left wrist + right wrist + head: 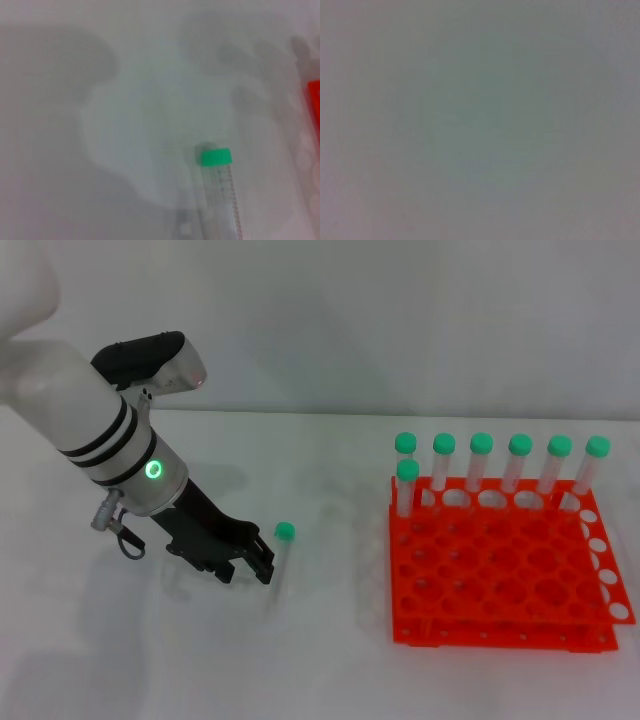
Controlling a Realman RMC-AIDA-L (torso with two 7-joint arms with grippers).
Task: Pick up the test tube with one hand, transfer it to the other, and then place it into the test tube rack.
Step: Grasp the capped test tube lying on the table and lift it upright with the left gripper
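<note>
The test tube (279,558) lies on the white table, its green cap (285,531) pointing away from me. It also shows in the left wrist view (220,197). My left gripper (246,570), on the white arm with the green light, is low over the table just left of the tube, open and empty. The orange-red test tube rack (500,585) stands to the right. My right gripper is out of view; the right wrist view shows only a blank grey field.
Several green-capped tubes (481,462) stand in the rack's back row, and one more (406,487) stands at the left end of the second row. An edge of the rack (313,107) shows in the left wrist view.
</note>
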